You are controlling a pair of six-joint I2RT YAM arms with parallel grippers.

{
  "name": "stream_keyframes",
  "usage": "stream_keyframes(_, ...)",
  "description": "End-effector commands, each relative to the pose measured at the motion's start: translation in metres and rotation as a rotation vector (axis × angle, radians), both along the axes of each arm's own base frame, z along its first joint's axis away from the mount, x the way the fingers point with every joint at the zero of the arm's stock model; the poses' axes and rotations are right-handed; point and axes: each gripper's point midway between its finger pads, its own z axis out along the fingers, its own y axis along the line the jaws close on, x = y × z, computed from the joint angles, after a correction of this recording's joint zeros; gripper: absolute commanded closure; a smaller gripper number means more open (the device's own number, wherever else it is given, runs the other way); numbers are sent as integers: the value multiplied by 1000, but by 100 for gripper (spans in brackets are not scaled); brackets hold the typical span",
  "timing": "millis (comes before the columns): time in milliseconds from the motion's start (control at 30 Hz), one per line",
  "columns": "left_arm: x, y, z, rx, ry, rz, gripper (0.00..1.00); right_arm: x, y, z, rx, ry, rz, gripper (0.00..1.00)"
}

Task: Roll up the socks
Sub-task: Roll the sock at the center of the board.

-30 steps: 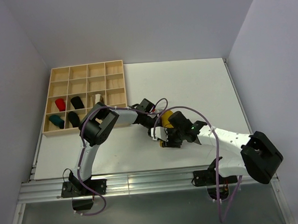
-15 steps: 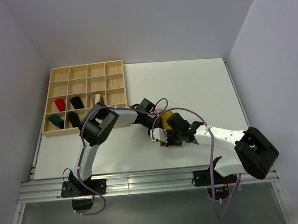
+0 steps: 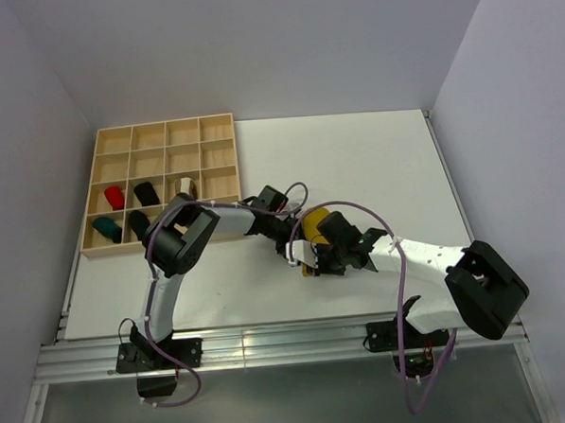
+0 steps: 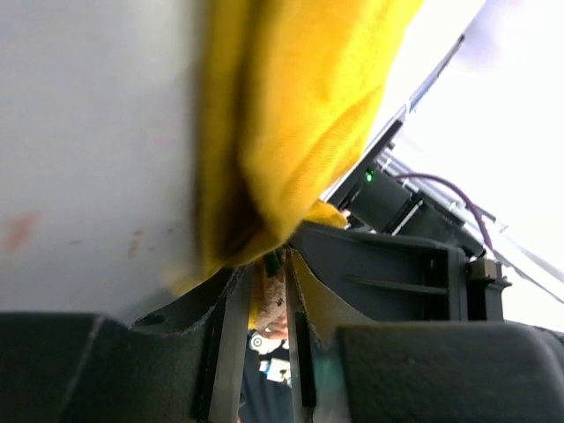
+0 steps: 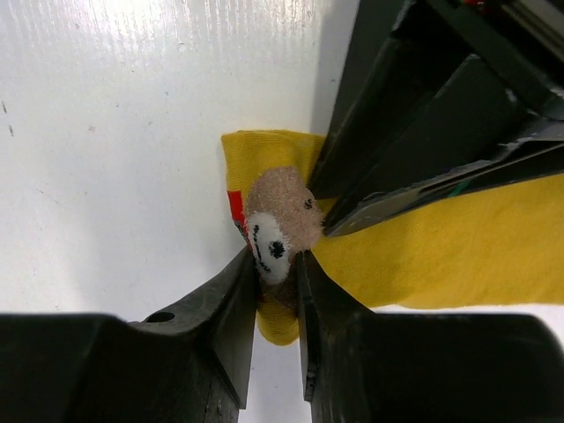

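A mustard yellow sock [image 3: 313,226] lies on the white table between my two grippers. In the right wrist view the sock [image 5: 441,256] has a fuzzy brown and white face patch [image 5: 278,225] at its end. My right gripper [image 5: 275,264] is shut on that end, the fabric squeezed between its fingers. My left gripper [image 4: 271,260] points at the sock [image 4: 291,106] from the opposite side. Its jaws stand a little apart, with the fold at their tips and nothing between the pads. In the top view the left gripper [image 3: 293,239] and the right gripper [image 3: 309,257] nearly touch.
A wooden compartment tray [image 3: 155,133] sits at the table's back left. It holds rolled socks: red [image 3: 114,197], black [image 3: 146,192], teal [image 3: 105,228], another black [image 3: 139,222] and a white one [image 3: 185,186]. Purple cables loop over both arms.
My right gripper has closed onto the sock's patched end. The left jaws have eased apart and the left wrist has drawn back slightly to the left.
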Motion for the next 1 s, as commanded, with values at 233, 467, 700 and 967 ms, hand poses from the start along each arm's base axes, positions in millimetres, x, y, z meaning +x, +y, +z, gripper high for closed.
stream_keyframes(233,69,27,-16,251,-176,147,71,-22,-8,-10,-17,106,20,81)
stream_keyframes(467,84,27,-1,252,-261,129,72,-17,-9,-8,-17,91,21,81)
stream_keyframes(700,104,22,11,245,-398,46,61,-16,-8,-6,-19,94,26,81)
stream_keyframes(967,95,21,-8,260,-372,-28,59,-16,-7,-8,-19,103,26,81)
